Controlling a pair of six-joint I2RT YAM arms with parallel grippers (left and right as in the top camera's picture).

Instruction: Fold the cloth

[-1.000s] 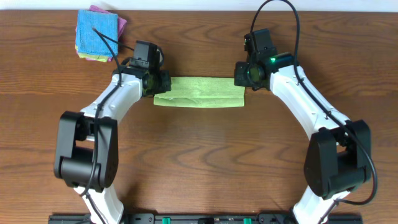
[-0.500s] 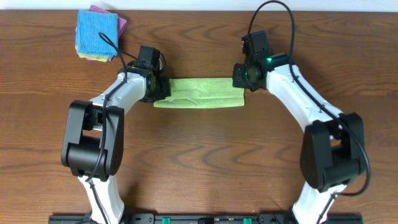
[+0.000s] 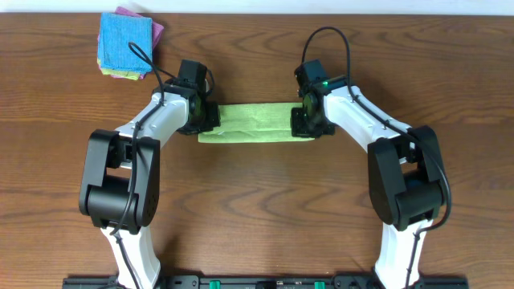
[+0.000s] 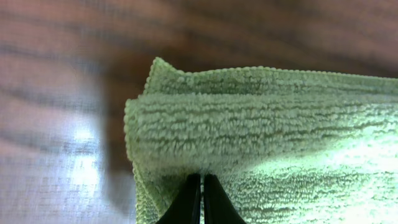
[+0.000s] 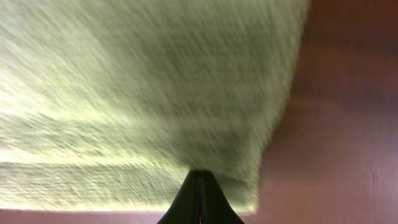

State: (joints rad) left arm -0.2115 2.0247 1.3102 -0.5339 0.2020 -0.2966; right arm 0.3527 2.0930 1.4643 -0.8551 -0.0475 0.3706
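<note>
A light green cloth lies folded into a long strip on the wooden table. My left gripper is shut at the cloth's left end; in the left wrist view its closed fingertips press on the layered green cloth. My right gripper is shut at the cloth's right end, over the strip; in the right wrist view its closed fingertips are over the blurred green cloth near its corner.
A stack of folded cloths, blue on top with pink and yellow beneath, sits at the back left of the table. Both arms reach in from the front, one on each side of the cloth.
The right gripper has moved left and towards the front, over the cloth's right end, and the strip is as long as before. The left gripper has moved down and slightly towards the front.
</note>
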